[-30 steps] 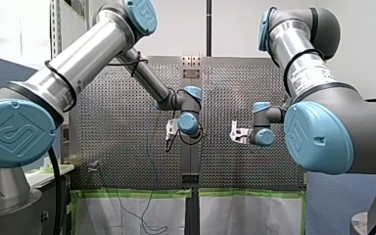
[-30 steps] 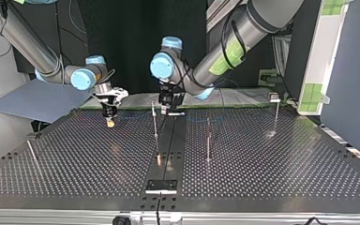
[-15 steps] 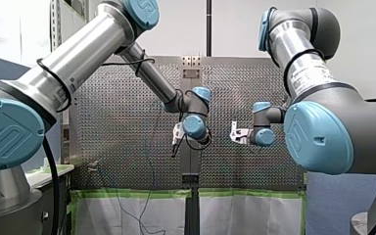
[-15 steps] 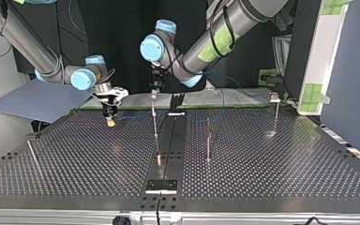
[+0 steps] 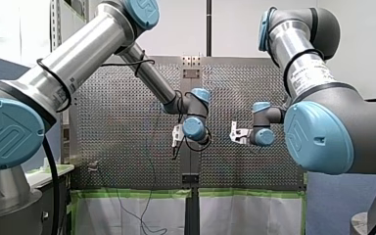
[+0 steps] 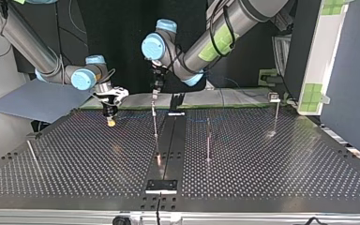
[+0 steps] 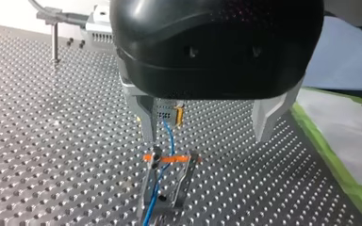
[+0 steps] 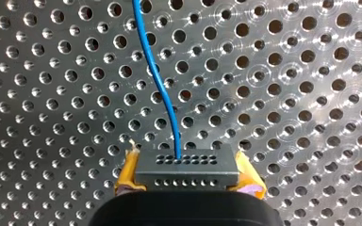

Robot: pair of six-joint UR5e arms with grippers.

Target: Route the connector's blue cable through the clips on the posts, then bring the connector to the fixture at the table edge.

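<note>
In the right wrist view my right gripper (image 8: 187, 179) is shut on the grey connector (image 8: 187, 165), with a yellow pad (image 8: 127, 172) on each side of it. The blue cable (image 8: 158, 80) runs from the connector out over the perforated table. In the left wrist view my left gripper (image 7: 206, 123) hangs open just above a post's clip (image 7: 167, 181) with an orange band; the blue cable (image 7: 169, 136) passes through that clip. In the top view my left gripper (image 6: 155, 92) stands over the post (image 6: 155, 123), and my right gripper (image 6: 109, 116) is to its left.
More thin posts stand on the table: one (image 6: 208, 137) right of centre, one (image 6: 276, 116) at the far right, one (image 6: 31, 153) at the left. A black fixture plate (image 6: 161, 185) sits at the near table edge. Slack cable (image 5: 147, 205) hangs below the table in the front view.
In the top view my left gripper has risen and shifted left, from beside the post to above its top. My right arm has stayed still with the connector.
</note>
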